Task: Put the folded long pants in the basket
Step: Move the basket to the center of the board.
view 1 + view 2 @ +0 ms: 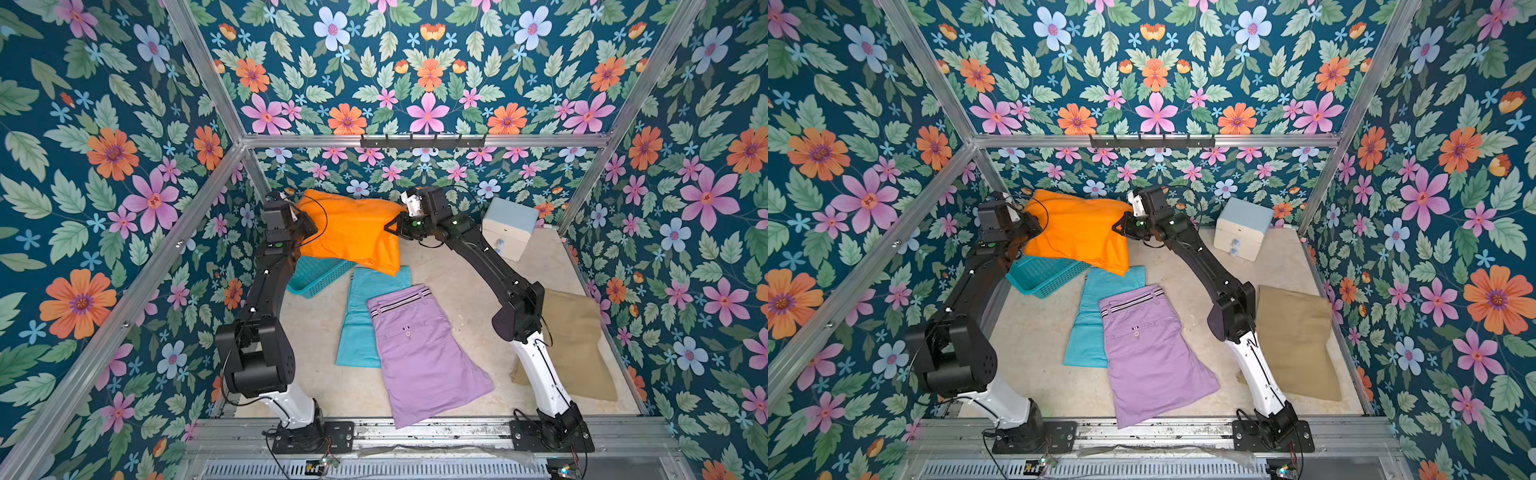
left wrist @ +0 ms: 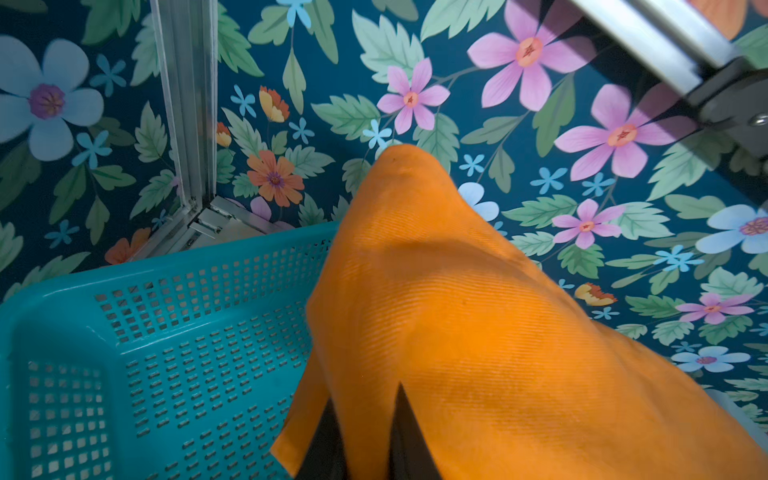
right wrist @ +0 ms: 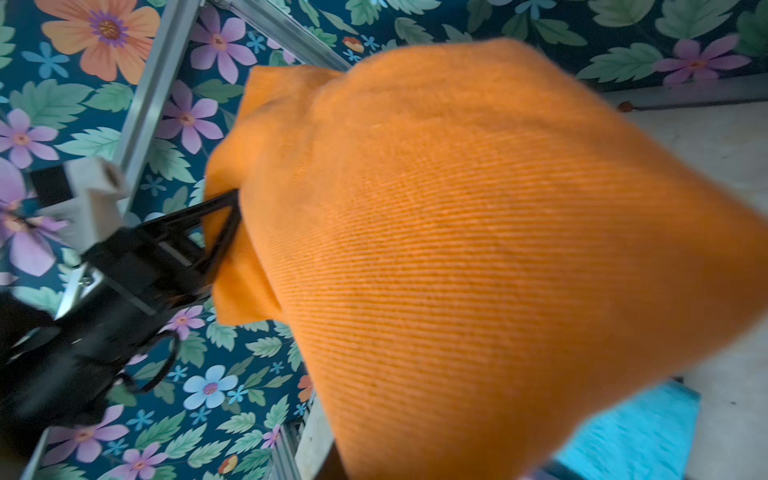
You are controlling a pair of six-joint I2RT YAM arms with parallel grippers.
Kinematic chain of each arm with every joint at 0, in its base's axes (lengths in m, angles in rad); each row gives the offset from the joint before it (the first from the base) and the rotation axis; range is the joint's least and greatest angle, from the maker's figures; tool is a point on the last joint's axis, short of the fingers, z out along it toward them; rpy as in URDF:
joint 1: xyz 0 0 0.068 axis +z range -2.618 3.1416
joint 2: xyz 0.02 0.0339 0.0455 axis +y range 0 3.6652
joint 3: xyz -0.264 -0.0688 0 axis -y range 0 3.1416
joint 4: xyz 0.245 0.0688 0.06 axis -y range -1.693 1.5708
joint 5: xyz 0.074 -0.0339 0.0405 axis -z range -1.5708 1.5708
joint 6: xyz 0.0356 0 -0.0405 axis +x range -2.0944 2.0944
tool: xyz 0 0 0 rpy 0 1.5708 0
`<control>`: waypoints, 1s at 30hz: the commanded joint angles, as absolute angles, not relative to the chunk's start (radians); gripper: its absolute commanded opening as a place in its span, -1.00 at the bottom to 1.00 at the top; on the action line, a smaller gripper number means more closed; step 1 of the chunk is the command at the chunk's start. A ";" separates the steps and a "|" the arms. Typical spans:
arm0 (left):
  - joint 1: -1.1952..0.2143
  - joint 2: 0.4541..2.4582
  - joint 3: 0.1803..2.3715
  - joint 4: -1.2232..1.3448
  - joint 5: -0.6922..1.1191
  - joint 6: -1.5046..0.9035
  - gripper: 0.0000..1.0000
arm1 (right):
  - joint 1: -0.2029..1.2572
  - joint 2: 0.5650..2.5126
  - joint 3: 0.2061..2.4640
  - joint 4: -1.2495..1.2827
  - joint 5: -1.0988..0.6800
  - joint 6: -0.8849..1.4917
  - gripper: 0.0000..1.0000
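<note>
Surface: pale, mottled and hard-looking, it is carrying three pairs of pants, the basket and a drawer box.
Lilac pants: smooth cloth with a striped waistband and a buttoned pocket. They are lying flat in the middle, overlapping the turquoise pair and waiting their turn.
Tan pants: a plain, matte rectangle lying beside the right arm's base, well apart from the basket.
Orange pants: finely ribbed twill, hanging in the air stretched between the two grippers. The cloth is sagging into a pillow shape. They are hovering over the basket's inner side, and one corner is drooping toward the turquoise pair. A two-point hold is probably keeping the fold from opening.
Turquoise pants: a long, narrow, plain fold lying partly under the lilac pair.
Basket: teal plastic with perforated walls and floor and a flared rim, sitting near the back left corner. The part in view is showing empty.
Drawer box: a small, rounded white-and-blue box standing off to the right, out of the way.
Left gripper: its dark fingers are clenching one edge of the orange pants.
Right gripper: it is pinching the opposite corner, closed on the cloth.
</note>
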State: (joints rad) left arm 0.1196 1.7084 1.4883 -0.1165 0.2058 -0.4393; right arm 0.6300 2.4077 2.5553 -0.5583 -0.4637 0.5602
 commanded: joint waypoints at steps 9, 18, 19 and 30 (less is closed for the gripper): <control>0.175 1.680 1.387 -0.079 0.152 -0.520 -1.00 | 0.613 2.500 2.638 -0.442 -0.378 0.537 -1.00; 0.174 1.366 1.150 -0.043 0.014 -0.587 -1.00 | 0.609 2.651 2.632 0.027 -0.390 0.683 -1.00; 0.173 1.334 1.126 -0.041 -0.021 -0.581 -1.00 | 0.614 2.664 2.629 0.106 -0.385 0.713 -1.00; 0.175 1.315 1.145 -0.066 -0.170 -0.500 -1.00 | 0.747 2.796 2.711 0.315 -0.130 0.738 -1.00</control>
State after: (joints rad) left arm 0.1715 1.2968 1.1217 -0.0662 -0.0807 -0.5228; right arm 0.7406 2.7995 2.7300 0.1677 -0.3233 0.7246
